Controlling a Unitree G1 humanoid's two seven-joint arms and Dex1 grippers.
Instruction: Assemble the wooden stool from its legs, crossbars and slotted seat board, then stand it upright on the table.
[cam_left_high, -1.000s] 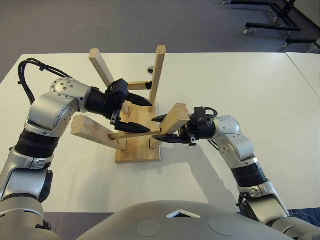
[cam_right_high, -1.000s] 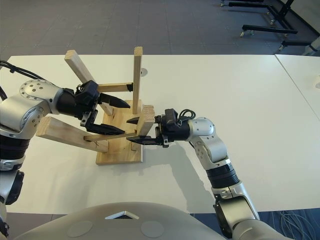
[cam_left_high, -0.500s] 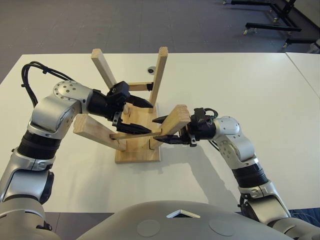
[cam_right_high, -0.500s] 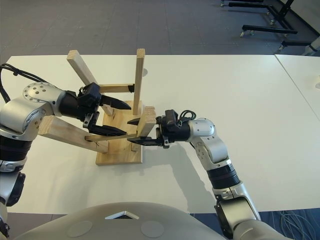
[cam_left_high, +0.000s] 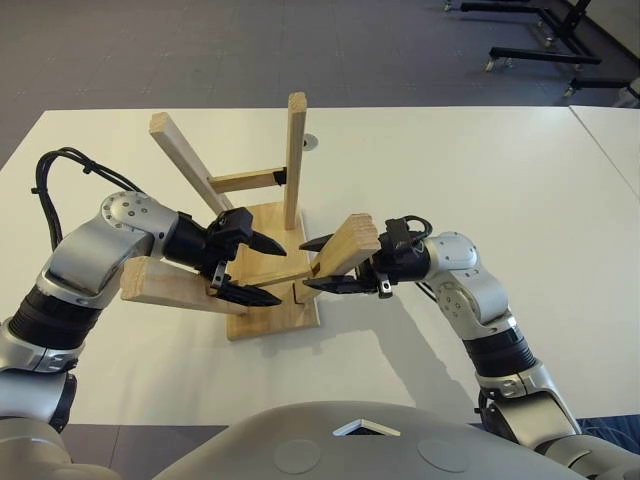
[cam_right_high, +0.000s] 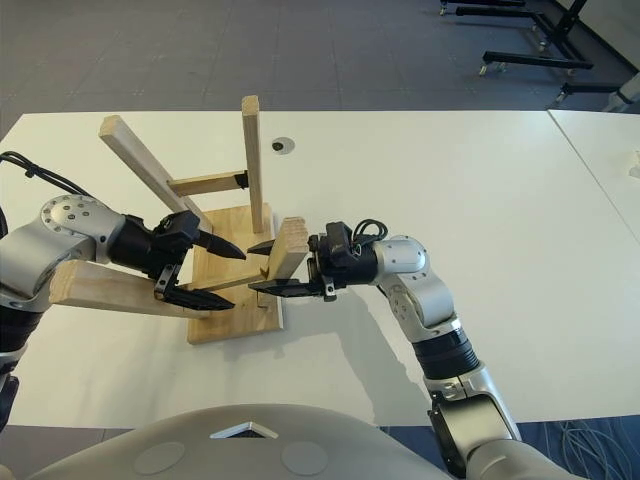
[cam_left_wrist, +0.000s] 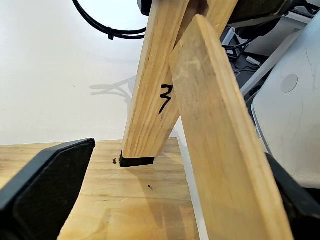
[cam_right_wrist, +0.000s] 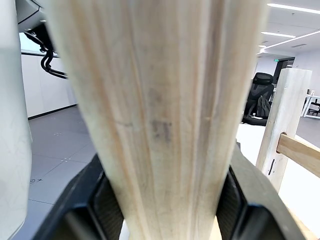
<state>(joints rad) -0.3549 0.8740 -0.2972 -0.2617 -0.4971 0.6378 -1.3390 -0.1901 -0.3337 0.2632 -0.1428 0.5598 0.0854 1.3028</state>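
White table (cam_left_high: 520, 170), grey floor (cam_left_high: 300, 50) beyond; left tool (cam_left_high: 280, 274) spread wide, right tool (cam_left_high: 303, 265) clamps a leg (cam_left_high: 345, 245)

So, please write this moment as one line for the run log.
seat board flat on table | back legs in board, joined by crossbar | right gripper shut on tilted front leg | left gripper open
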